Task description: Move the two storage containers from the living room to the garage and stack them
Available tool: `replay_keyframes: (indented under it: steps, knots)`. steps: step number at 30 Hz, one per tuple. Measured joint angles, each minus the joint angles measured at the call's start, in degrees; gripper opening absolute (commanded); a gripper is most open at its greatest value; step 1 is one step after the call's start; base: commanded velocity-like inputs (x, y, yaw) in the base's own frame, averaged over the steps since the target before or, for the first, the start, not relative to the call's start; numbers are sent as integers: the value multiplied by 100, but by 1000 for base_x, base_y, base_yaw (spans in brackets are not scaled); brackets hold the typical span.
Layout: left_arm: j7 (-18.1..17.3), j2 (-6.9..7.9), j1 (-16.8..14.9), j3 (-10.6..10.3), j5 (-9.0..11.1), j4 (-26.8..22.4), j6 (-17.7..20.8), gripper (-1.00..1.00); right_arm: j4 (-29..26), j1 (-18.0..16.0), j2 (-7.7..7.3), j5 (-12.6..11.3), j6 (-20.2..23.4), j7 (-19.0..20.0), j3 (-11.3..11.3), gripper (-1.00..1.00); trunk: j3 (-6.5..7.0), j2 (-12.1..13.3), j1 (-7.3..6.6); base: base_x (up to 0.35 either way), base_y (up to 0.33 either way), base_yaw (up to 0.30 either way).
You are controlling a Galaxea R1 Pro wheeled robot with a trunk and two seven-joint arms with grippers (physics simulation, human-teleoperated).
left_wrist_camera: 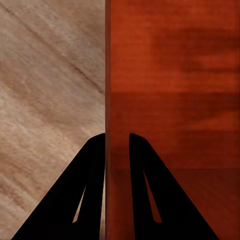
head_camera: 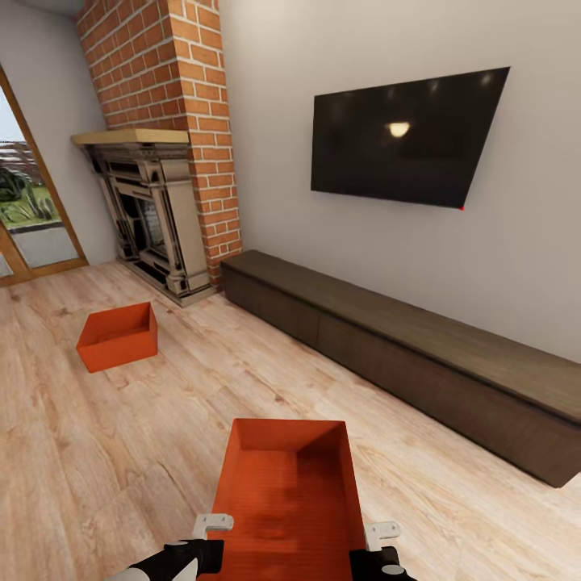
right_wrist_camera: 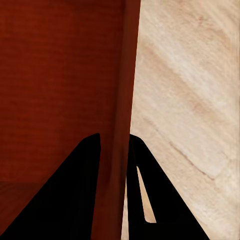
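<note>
A light wood plank floor [head_camera: 161, 420] fills the lower frame, running up to a plain pale wall [head_camera: 387, 242] on the right. At upper left a red brick chimney [head_camera: 181, 97] rises over a fireplace [head_camera: 149, 218] with a wooden mantel, and glass doors [head_camera: 28, 202] at the left edge show greenery outside. A black TV [head_camera: 403, 137] at upper right reflects a lamp, above a long dark low cabinet [head_camera: 403, 347].

Near orange-red container [head_camera: 286, 492] open-top, upright before me; second container [head_camera: 118, 336] (identical) on wood floor [head_camera: 161, 403] near fireplace.
</note>
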Motion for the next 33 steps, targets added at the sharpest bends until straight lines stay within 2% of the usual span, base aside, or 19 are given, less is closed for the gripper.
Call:
replay_keyframes:
  steps: [33]
  knots:
    - [-4,4,1,-2,-1,-3,-1,-100,5,1,3,-17,-9,4,10,-100,592,1324,-725,0,0,0]
